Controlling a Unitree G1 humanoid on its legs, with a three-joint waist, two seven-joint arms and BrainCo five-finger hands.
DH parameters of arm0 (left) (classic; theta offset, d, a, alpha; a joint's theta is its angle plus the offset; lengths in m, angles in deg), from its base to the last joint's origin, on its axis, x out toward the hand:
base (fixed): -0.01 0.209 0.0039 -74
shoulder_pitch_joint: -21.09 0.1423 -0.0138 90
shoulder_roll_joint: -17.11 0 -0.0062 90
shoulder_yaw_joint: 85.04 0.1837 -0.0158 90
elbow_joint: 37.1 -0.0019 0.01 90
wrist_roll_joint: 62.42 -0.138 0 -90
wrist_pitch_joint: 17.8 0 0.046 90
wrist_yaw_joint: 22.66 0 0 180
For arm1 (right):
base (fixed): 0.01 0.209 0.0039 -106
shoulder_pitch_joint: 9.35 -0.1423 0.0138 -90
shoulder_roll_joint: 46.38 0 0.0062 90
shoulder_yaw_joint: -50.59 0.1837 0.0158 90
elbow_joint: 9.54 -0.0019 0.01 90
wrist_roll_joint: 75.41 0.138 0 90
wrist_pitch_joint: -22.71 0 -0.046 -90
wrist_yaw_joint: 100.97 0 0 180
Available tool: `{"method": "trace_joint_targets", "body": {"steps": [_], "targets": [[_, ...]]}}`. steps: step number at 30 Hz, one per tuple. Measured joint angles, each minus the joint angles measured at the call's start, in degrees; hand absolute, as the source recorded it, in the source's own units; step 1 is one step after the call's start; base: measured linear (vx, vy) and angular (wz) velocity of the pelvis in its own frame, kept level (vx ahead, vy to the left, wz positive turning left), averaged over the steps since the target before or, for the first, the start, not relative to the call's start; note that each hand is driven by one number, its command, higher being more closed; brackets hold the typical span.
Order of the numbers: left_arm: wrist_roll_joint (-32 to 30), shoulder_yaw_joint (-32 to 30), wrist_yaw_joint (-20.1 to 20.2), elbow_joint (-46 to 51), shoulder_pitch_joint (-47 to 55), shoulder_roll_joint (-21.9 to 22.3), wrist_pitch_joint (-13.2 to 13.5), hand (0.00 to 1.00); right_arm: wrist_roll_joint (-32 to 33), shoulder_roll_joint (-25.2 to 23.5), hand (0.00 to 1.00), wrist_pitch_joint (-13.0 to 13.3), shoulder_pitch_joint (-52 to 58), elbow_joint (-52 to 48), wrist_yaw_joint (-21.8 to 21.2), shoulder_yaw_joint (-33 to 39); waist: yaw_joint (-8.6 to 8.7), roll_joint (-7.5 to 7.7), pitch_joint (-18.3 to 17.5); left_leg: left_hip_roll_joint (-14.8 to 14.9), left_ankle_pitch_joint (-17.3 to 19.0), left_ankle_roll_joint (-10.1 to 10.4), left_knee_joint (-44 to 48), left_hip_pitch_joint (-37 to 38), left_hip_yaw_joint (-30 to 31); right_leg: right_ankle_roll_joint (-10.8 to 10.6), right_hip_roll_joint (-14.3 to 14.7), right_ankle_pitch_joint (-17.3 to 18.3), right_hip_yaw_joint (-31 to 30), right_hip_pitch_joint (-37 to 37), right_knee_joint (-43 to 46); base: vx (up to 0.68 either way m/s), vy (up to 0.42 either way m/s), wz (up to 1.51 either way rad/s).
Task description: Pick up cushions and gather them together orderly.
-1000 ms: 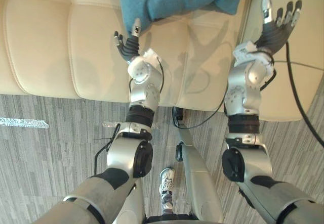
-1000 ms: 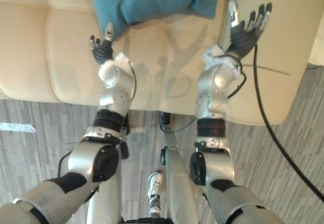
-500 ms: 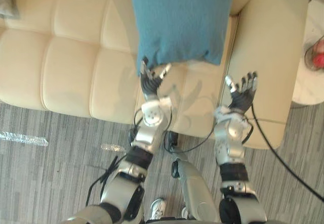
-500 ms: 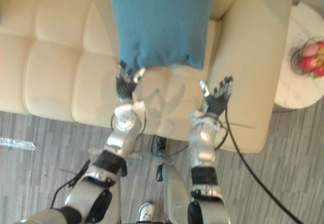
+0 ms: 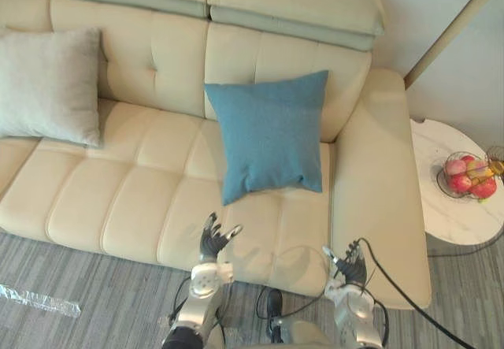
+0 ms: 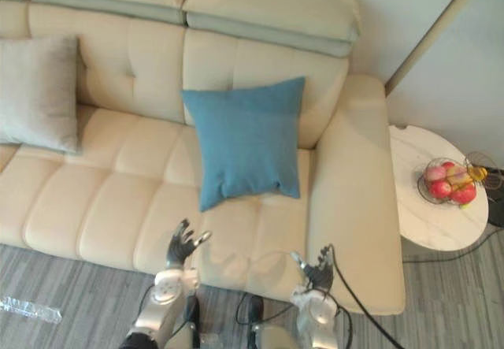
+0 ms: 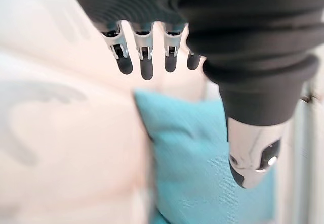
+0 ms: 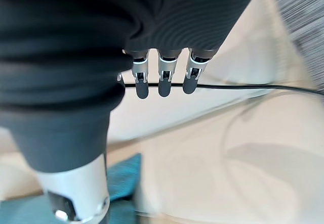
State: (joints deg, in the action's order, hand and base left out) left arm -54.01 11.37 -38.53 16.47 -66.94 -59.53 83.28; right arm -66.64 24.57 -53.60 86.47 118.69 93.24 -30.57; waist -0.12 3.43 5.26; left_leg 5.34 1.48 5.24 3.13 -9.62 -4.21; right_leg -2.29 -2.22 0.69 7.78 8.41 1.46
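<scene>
Teal cushion [image 5: 272,136], square and woven, leans on padded sofa [image 5: 118,199]; left robot hand [image 5: 213,243], right robot hand [image 5: 350,269] splayed.

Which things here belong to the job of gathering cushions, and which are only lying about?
For the job:
- blue square fabric cushion, leaning on the sofa back
- grey square fabric cushion, apart from it, further to the robot's left
- left hand and right hand, both open

Lying about:
- cream leather sofa
- round white side table
- wire bowl of red fruit
</scene>
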Motion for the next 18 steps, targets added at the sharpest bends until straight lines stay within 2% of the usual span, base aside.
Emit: {"method": "trace_joint_targets", "body": {"steps": [3,6,18], "targets": [[-1.0,-4.6,0.3,-7.1,1.8,-1.3,0.0,0.00,-1.8,1.2,0.00,-0.2,0.3,2.7,-0.8,0.0,0.19,0.04,-1.4,-0.6,-1.0,-0.3,-2.4,2.5,0.1,-0.2,-0.4,-0.4,0.2,-2.1,-1.4,0.00,0.016,0.05],[-1.7,-6.1,0.3,-10.8,3.2,-1.7,0.0,0.00,-2.1,1.8,0.00,-0.3,0.3,4.5,-1.0,0.0,0.17,0.09,-1.9,-1.3,-1.4,-0.7,-3.4,4.2,0.1,-0.7,-0.9,-1.2,0.4,-4.3,-3.1,-0.01,0.037,0.04],[-3.9,-10.0,2.0,-17.4,5.1,-1.9,-0.1,0.00,-2.0,2.3,0.00,-0.9,0.5,9.7,-3.4,0.0,0.61,0.43,-3.1,-3.9,-3.6,-2.4,-8.2,7.9,0.3,-1.8,-3.0,-2.0,0.3,-6.2,-4.3,-0.02,0.049,0.01]]}}
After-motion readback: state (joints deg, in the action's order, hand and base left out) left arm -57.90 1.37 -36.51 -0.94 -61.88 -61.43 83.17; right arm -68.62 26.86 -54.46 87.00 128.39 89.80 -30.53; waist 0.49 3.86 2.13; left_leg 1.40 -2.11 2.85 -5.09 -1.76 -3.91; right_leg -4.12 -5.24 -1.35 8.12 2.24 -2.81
